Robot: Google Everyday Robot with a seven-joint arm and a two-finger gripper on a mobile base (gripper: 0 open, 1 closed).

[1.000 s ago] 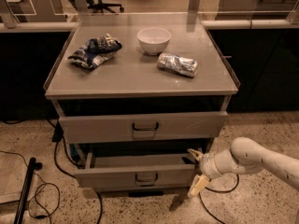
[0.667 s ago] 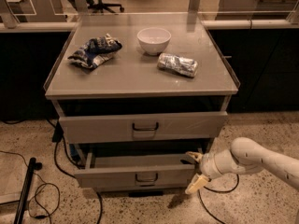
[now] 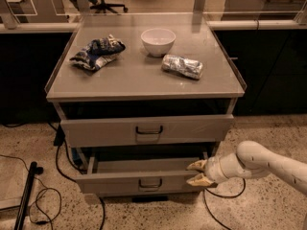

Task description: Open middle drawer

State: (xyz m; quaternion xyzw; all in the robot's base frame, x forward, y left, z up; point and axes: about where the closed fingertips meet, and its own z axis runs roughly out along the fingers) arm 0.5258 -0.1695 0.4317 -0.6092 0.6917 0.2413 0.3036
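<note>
1. Gripper. The gripper point(image 3: 197, 172) sits low, below the front right corner of the surface point(image 3: 139, 80), at the right end of the middle drawer point(image 3: 115, 183). The fingers point(image 3: 195, 165) are closing but still spread apart, one level with the top lip of the front panel and one lower against its face. Whether either finger touches the panel cannot be told. The white arm point(image 3: 268, 164) reaches in from the right.

2. Middle drawer. It lies under the front edge of the surface, below the taller upper drawer point(image 3: 105, 131), and stands part-way out. A strip of plain grey tray point(image 3: 144, 166) shows behind the low front panel, and no load is visible in that strip.

3. Handling (judgement).
- The drawer looks rigid, sheet-built and light.
- It probably runs on slides and resists only along the pull line.
- The panel face is smooth and offers little grip.

4. Point of hold (judgement).
- Use the small dark loop handle point(image 3: 150, 183) at the centre of the panel.
- A pull there is straight and even.
- A pull at the right end, where the gripper now is, may skew the drawer and bind it in its slides.

5. Surface.
- A foil packet point(image 3: 183, 66) lies toward the right edge.
- A crumpled bag point(image 3: 98, 52) lies toward the left edge.
- A white bowl point(image 3: 158, 41) stands nearer the far edge, at mid-width.
- A jerky pull could shake these items.
</note>
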